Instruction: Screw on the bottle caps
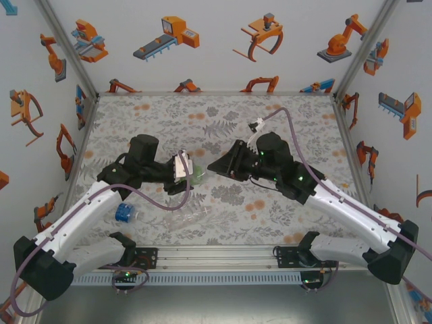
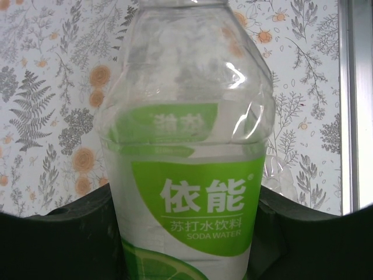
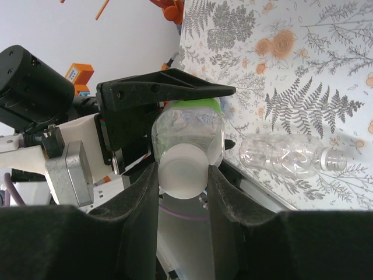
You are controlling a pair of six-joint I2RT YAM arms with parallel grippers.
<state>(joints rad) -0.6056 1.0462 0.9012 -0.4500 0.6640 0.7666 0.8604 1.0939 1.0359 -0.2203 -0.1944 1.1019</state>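
Note:
My left gripper [image 1: 190,173] is shut on the green bottle [image 1: 198,177], holding it above the table's middle. In the left wrist view the bottle [image 2: 192,146], clear with a green label, stands between the black fingers [image 2: 64,233]. My right gripper [image 1: 213,167] meets it from the right, shut on a white bottle cap [image 3: 182,172]. The cap sits against the neck of the green bottle [image 3: 189,125] in the right wrist view, between my right gripper's [image 3: 182,178] dark pads. How far the cap is threaded is hidden.
A clear plain bottle [image 1: 191,217] lies on its side near the front edge, its mouth open [image 3: 335,160]. The bottle with the blue label [image 1: 125,212] lies by my left arm. White walls with orange pictures enclose the patterned table [image 1: 223,121].

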